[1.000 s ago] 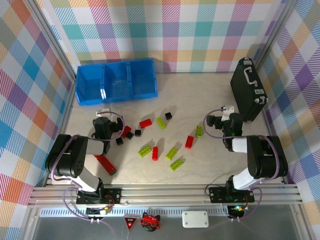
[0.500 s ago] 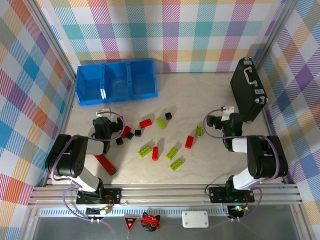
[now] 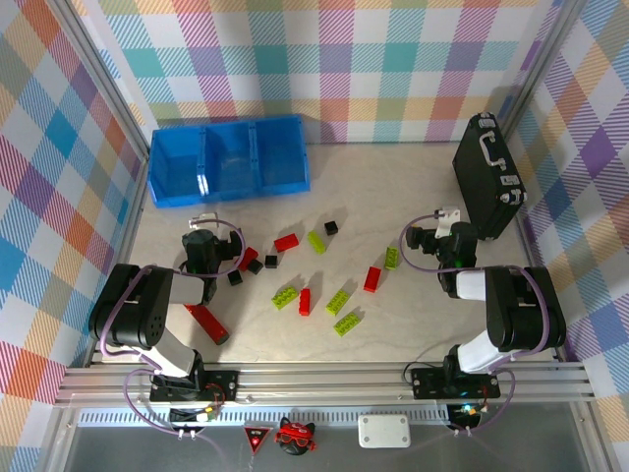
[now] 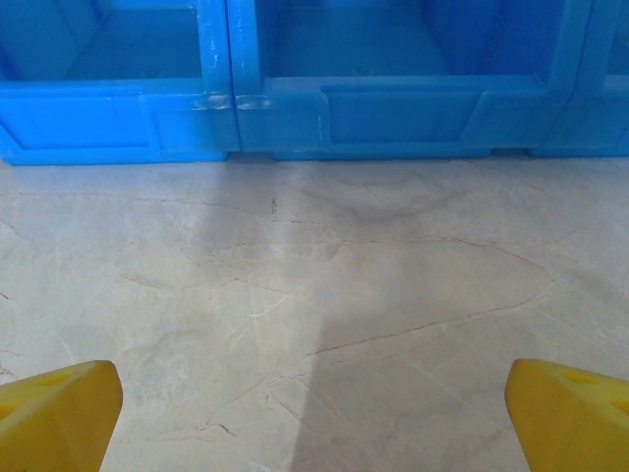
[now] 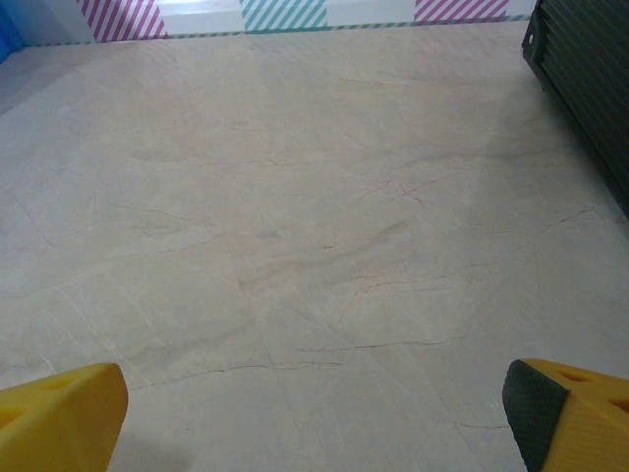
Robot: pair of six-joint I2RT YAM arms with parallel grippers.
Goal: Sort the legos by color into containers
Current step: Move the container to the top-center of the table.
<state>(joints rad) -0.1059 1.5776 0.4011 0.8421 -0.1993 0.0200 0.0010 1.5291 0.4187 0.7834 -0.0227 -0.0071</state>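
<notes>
While L pincer (image 4: 314, 413) & R pincer (image 5: 314, 413) gape fully w/ nothing held, I see legos (image 3: 305, 301) loose on surface (image 3: 393, 187) btwn arms, bins (image 4: 393, 113) far-left.

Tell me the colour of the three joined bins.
The bins are translucent blue, clearest in the top external view.

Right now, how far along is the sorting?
Done: nothing; the bins look empty. In hand: nothing; left gripper and right gripper are open and empty. Left: the bricks, red, green and black, all lie loose on the table.
</notes>
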